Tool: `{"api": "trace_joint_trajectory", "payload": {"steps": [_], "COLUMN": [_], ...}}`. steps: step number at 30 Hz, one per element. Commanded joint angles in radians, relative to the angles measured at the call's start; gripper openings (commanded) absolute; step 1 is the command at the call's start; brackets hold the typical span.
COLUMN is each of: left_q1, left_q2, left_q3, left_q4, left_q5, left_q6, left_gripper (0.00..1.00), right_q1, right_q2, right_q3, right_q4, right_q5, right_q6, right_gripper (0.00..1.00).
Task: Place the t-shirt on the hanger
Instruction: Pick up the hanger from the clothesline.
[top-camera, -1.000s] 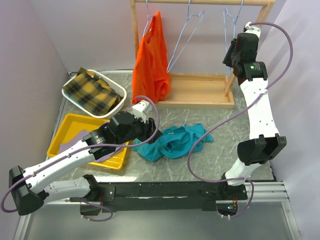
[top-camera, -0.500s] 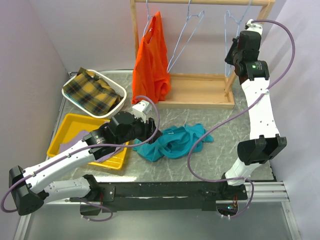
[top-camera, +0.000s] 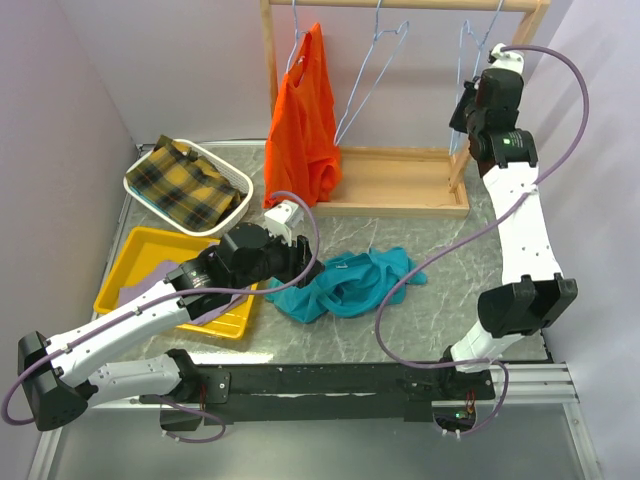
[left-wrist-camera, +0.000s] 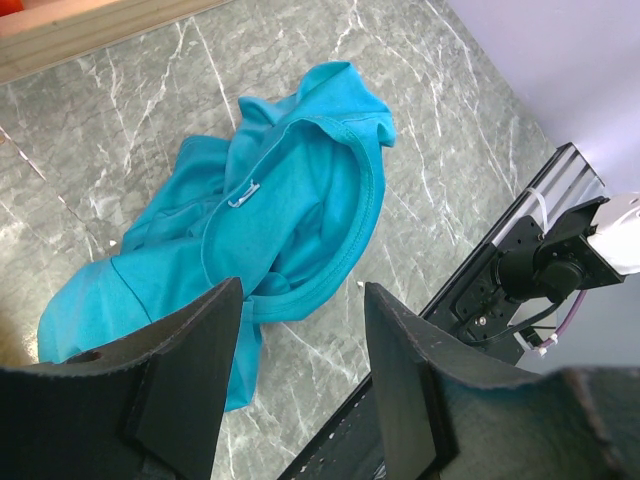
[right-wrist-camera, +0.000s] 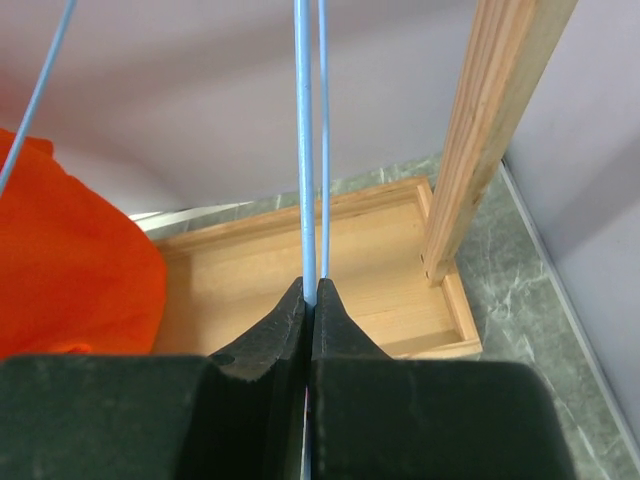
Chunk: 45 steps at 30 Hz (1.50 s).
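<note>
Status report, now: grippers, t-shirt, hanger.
Right gripper shut on hanger at the wooden rack. Left gripper open above t-shirt, crumpled on table. Orange garment hangs apart, not interfering.

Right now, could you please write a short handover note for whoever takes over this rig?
Left gripper: open, holding nothing, poised well above the t-shirt.
Right gripper: shut on the hanger at the right end of the wooden rack.
T-shirt: crumpled on the table, not gripped.
Done: hanger grasped.
Left: pick up the t-shirt and work it onto the hanger.
</note>
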Motion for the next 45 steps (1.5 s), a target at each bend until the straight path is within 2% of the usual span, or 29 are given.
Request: {"api": "trace_joint_trajectory", "payload": {"steps": [1,13,20,24,31,37,40,45], "left_q1": [-0.004,-0.004,-0.002,-0.002,-0.002,-0.004,-0.002,-0.004], "left_q2": [-0.027,-0.019,-0.022,-0.010,0.015,0.061,0.085,0.130], "left_q3": [0.006,0.004,0.006,0.008,0.004,-0.031,-0.066,-0.134], "left_q4": [0.015,0.018,0.018,0.017,0.023,0.029,0.032,0.104], "left_q5": [0.004,0.001,0.000,0.000,0.000,-0.055,-0.075,-0.092], "left_q6": [0.018,0.018,0.009,0.002,-0.018,-0.056,-0.090,-0.146], "left_gripper": [0.57,0.57,0.62,0.66,0.66,0.63,0.58,0.54], "right_q1": [-0.005,-0.006,-0.005,-0.003,0.010,0.110,0.248,0.409], "right_q2": [-0.083,-0.123,-0.244,-0.279,-0.426,-0.671,-0.774,-0.883], "right_q3": [-0.014,-0.007,-0.156,-0.184,-0.334,-0.615,-0.725,-0.853], "right_q4": [0.055,0.119,0.152,0.107,0.057,0.038,-0.005,-0.086], "right_q5": [-0.049,-0.091,-0.128,-0.157,-0.197,-0.227,-0.157,-0.232], "right_q6": [-0.042,-0.092,-0.051,-0.033,0.013,0.059,0.072,0.125], "right_gripper": [0.00,0.00,0.00,0.00,0.00,0.00,0.00,0.00]}}
